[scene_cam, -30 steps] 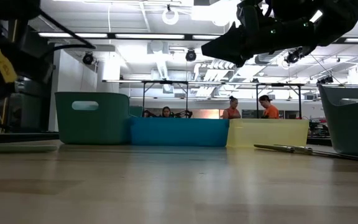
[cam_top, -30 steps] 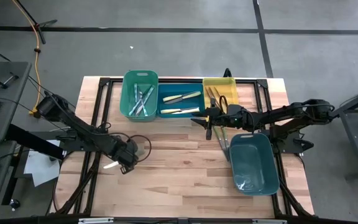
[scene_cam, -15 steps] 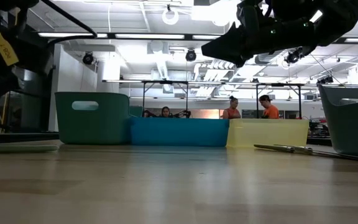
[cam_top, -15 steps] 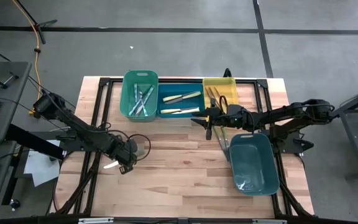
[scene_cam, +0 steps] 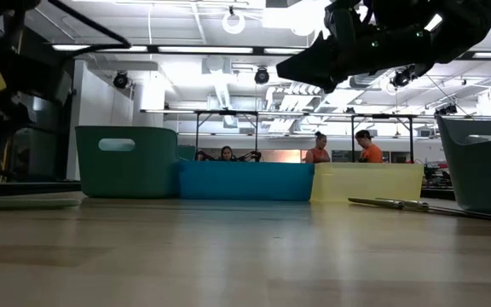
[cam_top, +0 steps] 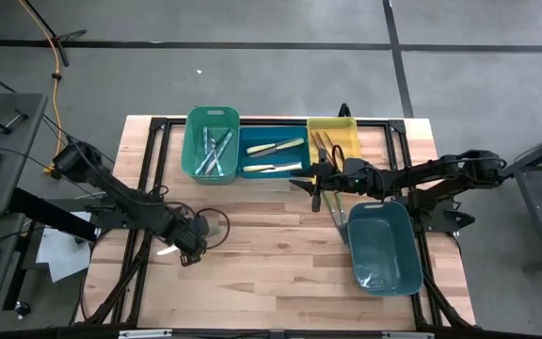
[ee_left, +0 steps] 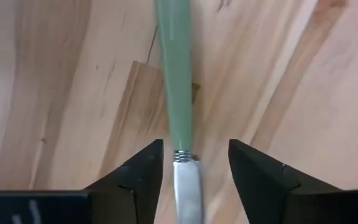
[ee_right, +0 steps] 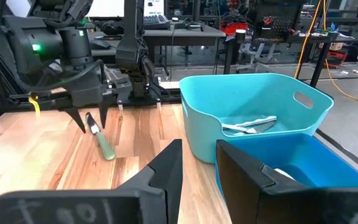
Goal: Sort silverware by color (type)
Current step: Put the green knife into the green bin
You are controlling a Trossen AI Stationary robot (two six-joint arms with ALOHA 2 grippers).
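Left hand [ee_left: 192, 180] low over the table, fingers spread, right hand [ee_right: 199, 165] raised, fingers parted

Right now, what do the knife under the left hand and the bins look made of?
Knife: pale green, matte handle, probably plastic; shiny silvery blade, likely metal. Green bin, blue bin and yellow bin: smooth, uniformly coloured moulded walls, apparently plastic.

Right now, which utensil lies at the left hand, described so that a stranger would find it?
On the wooden table, look near the left edge, away from the row of bins. The green-handled knife lies flat between the open fingers of the left hand. It is alone on bare wood.
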